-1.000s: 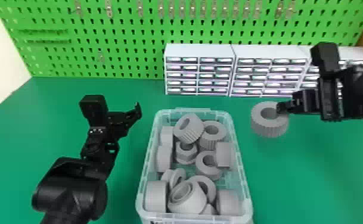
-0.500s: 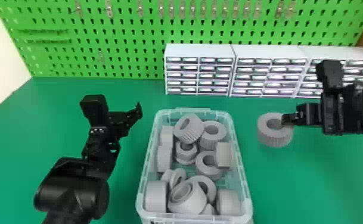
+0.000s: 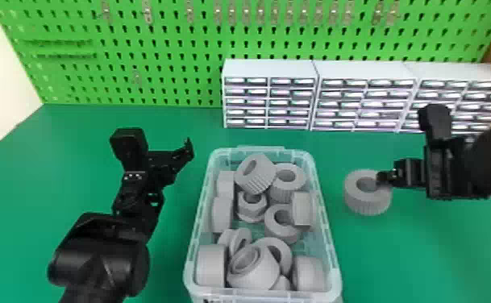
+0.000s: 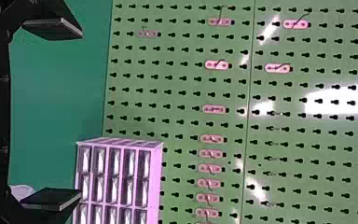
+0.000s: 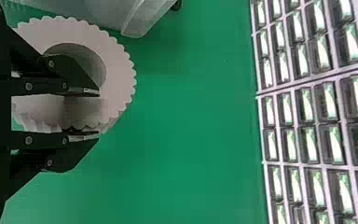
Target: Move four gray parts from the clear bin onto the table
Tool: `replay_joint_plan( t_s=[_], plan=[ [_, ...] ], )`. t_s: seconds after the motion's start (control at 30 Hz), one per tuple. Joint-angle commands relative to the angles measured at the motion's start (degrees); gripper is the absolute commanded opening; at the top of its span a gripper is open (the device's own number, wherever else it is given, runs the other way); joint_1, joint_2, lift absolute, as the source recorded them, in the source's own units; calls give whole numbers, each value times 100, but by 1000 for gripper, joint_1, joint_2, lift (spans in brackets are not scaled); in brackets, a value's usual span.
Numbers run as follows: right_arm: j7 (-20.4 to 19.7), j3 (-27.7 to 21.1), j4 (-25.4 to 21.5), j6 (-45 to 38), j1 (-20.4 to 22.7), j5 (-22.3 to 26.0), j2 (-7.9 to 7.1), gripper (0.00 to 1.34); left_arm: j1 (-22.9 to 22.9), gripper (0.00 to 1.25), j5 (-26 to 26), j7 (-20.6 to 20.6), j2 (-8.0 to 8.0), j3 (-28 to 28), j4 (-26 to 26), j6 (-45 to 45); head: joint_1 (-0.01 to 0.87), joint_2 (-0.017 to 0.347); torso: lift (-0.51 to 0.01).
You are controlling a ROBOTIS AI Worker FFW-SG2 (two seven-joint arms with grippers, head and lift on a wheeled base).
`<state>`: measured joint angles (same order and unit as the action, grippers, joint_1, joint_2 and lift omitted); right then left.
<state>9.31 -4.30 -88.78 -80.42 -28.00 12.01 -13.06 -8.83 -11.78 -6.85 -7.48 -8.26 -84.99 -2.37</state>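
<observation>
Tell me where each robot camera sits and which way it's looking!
Head view: on the robot's head, looking forward and down at the clear bin and table; left gripper and right gripper show.
Left wrist view: on the left wrist, looking past its open fingers at the green pegboard and drawers.
Right wrist view: on the right wrist, looking at the table and drawers, past fingers pinching a gray part.
The head and right wrist views share that part.

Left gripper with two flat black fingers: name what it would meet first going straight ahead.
Most likely the green perforated pegboard, low down past the green tabletop; depth is unclear.
</observation>
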Motion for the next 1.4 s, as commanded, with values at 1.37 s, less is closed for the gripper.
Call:
replay_joint_plan(
  t_s=[1.37],
  plan=[
    [0, 175, 1197, 281, 129, -120, 6, 374, 4, 1155, -18, 0, 45, 44, 17, 8, 693, 72, -52]
  ],
)
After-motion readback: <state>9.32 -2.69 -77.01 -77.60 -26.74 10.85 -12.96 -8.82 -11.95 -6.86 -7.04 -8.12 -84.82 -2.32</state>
